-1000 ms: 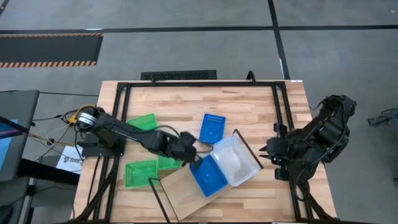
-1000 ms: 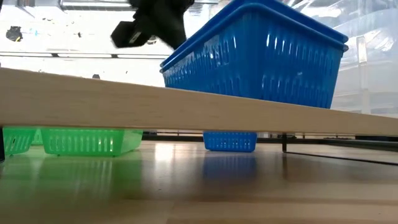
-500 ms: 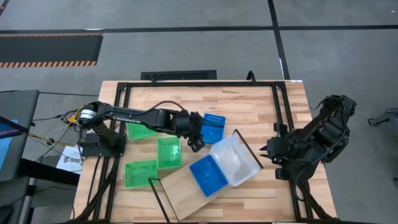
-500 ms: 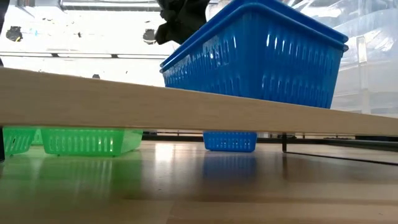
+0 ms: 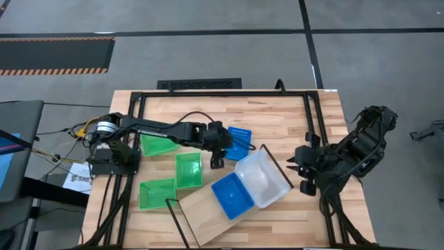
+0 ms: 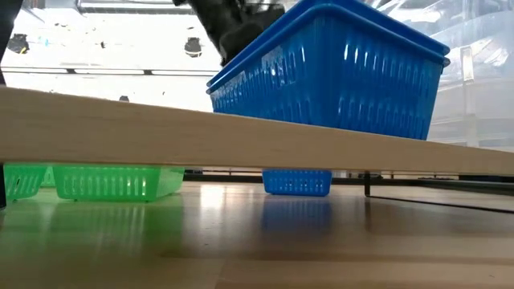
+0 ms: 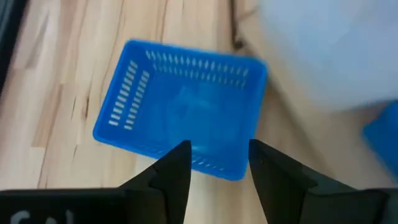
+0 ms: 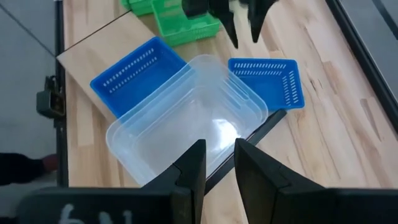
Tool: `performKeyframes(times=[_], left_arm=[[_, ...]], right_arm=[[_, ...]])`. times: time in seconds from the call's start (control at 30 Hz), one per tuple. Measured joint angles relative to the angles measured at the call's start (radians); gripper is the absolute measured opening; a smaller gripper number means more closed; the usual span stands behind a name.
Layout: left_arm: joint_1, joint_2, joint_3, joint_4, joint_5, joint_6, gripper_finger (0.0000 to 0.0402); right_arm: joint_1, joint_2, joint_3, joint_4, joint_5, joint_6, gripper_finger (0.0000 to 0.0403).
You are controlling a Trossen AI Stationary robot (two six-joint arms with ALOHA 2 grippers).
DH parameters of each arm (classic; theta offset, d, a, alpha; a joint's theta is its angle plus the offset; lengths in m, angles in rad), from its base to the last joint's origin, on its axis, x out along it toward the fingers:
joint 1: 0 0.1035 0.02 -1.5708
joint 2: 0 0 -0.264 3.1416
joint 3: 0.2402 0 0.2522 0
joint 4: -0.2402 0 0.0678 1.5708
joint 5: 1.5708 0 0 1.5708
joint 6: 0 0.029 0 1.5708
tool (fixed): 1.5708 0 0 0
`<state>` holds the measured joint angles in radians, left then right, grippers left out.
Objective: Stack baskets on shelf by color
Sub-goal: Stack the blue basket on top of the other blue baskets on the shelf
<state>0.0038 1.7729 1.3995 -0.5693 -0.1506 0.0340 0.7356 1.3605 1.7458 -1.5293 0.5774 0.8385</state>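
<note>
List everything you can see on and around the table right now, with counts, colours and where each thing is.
Green baskets: three, bright green, on the tabletop's left half, off the shelf.
Blue baskets on shelf: two, nested, bright blue, on the plank.
Loose blue basket: one, bright blue, on the tabletop by the left tool.
Clear basket: one, translucent, on the shelf's end beside the blue ones.
Shelf: one, light wood with black wire ends, lying diagonally at the table's near edge.
Left tool: open, over the loose blue basket's edge.
Right tool: open, waiting at the table's right.
</note>
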Motion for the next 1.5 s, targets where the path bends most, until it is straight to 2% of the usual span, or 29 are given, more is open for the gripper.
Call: performKeyframes(times=[0.13, 0.23, 0.33, 0.73, 1.13, 1.4, 1.5], left_arm=[[0.044, -0.003, -0.033, 0.054, 0.062, 0.078, 0.0149], [0.068, -0.002, -0.051, 0.026, 0.111, 0.085, 0.0149], [0.071, -0.002, -0.076, 0.074, 0.134, 0.095, 0.0149], [0.029, -0.003, -0.136, 0.179, 0.139, 0.139, 0.0207], [0.014, 0.090, -0.135, 0.214, 0.109, 0.114, 0.0210], [0.013, 0.142, -0.137, 0.214, 0.130, 0.138, 0.0210], [0.012, 0.145, -0.137, 0.205, 0.093, 0.147, 0.0210]], right_arm=[[-0.031, 0.000, 0.000, 0.005, 0.000, 0.001, 0.0106], [-0.054, 0.000, 0.000, 0.011, 0.000, 0.001, 0.0106], [-0.072, 0.000, 0.000, 0.011, 0.000, 0.001, 0.0106], [-0.097, 0.000, 0.000, 0.011, 0.000, -0.001, 0.0106], [-0.097, 0.000, 0.000, 0.000, -0.001, 0.000, 0.0106], [-0.097, 0.000, 0.000, -0.010, -0.003, 0.000, 0.0106], [-0.097, 0.000, 0.000, -0.015, -0.003, -0.001, 0.0106]])
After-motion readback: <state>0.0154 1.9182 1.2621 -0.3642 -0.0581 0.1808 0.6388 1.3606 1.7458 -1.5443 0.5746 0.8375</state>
